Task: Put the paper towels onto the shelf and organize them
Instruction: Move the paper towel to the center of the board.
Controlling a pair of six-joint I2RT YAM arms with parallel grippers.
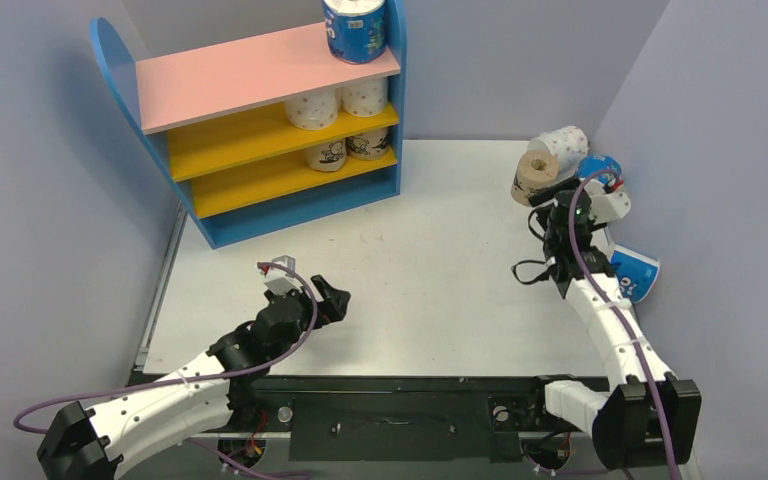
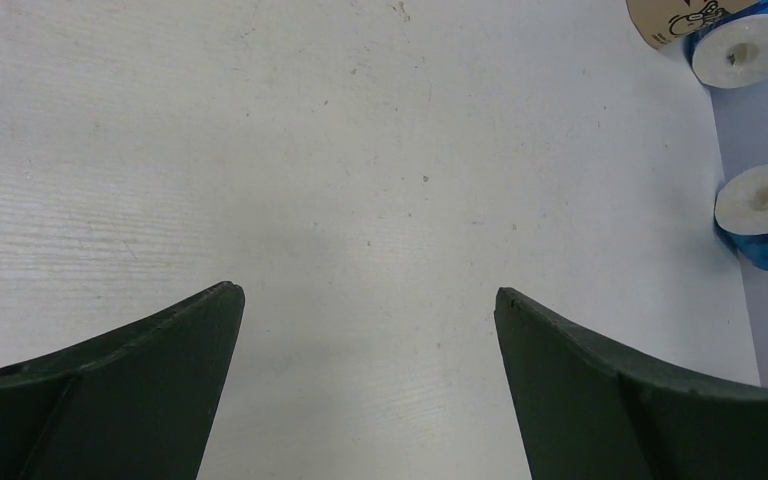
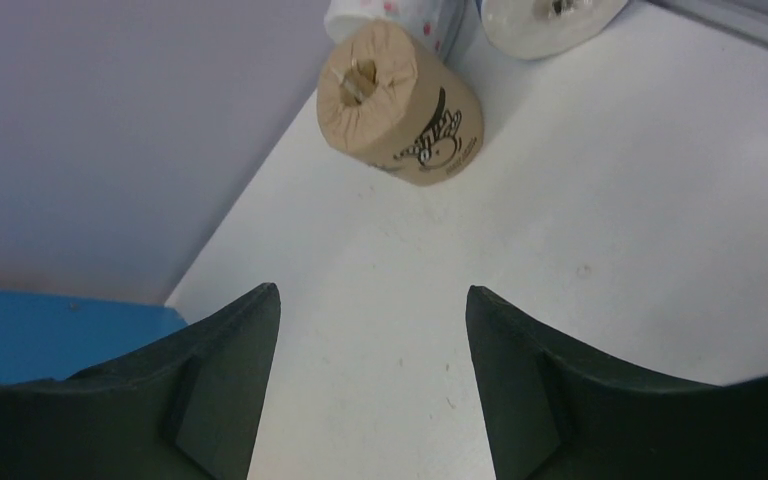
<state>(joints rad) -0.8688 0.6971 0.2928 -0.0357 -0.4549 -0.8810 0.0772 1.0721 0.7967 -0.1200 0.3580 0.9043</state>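
The shelf (image 1: 210,75) stands at the far left of the table. It holds a blue-and-white roll (image 1: 355,28) on the pink top, two white dotted rolls (image 1: 312,107) on the upper yellow board and two white cartoon rolls (image 1: 327,153) on the lower one. A tan roll (image 1: 535,178) (image 3: 400,100), a white dotted roll (image 1: 565,145) and a blue roll (image 1: 600,168) lie clustered at the far right. Another blue roll (image 1: 632,272) (image 2: 765,215) lies by the right wall. My right gripper (image 1: 545,207) (image 3: 372,290) is open and empty just short of the tan roll. My left gripper (image 1: 335,300) (image 2: 370,295) is open and empty over bare table.
Grey walls close in the table at the back, left and right; the right wall (image 1: 720,200) runs right beside the loose rolls. A blue surface (image 3: 60,320) shows at the lower left of the right wrist view. Both arms' cables hang beside them.
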